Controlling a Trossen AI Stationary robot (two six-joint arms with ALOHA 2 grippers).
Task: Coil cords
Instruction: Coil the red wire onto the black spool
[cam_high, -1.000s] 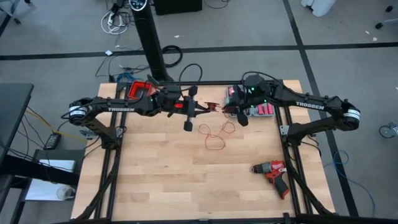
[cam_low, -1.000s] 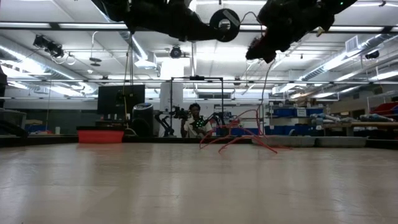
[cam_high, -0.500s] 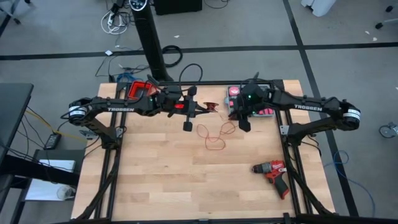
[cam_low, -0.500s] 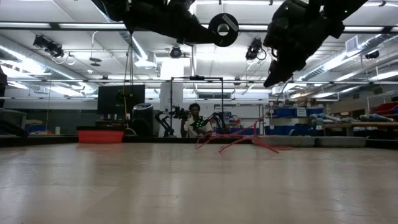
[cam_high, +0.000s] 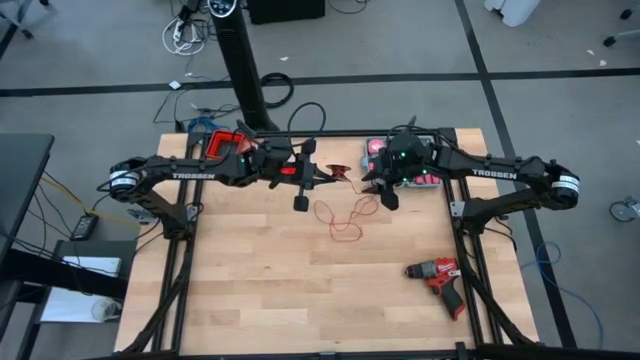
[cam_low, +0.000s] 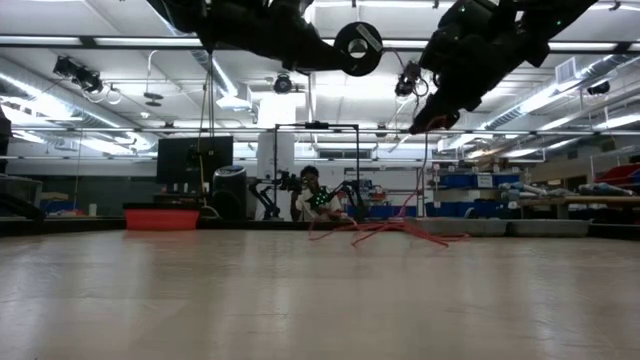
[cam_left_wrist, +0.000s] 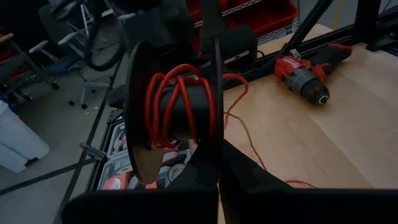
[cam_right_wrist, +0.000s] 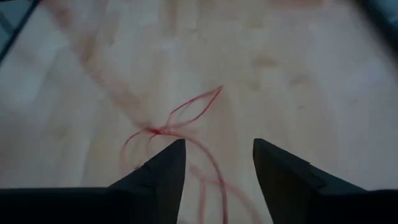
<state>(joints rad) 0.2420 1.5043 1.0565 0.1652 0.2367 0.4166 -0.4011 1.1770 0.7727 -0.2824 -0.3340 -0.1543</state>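
A black spool (cam_left_wrist: 177, 112) with red cord wound on its hub hangs above the table's far middle (cam_high: 340, 172), with my left gripper (cam_left_wrist: 217, 171) shut on it. The rest of the cord (cam_high: 345, 218) lies in loose red loops on the wood, and one strand rises from them toward the spool. My right gripper (cam_high: 383, 190) hangs open just right of the spool, above the loops (cam_right_wrist: 180, 121). In the low view a thin red strand (cam_low: 428, 170) drops from beside its fingertips (cam_low: 428, 118) to the table. My left gripper pinches the rim of one spool flange (cam_left_wrist: 216, 146) between its two fingers, which lie nearly level and come from the table's left. The spool is lifted clear of the table, its axle lying level. My right gripper may touch the hanging strand; I cannot tell.
A red and black drill (cam_high: 438, 277) lies on the near right of the table. A red bin (cam_high: 228, 145) sits behind my left arm and a red and white case (cam_high: 425, 178) under my right arm. A person (cam_low: 312, 192) sits far behind the table.
My right gripper has drawn away from the spool, toward the table's right and near side, and has come down closer to the loops. The loose cord on the table has shifted and lies flatter. My left gripper has kept the spool in place.
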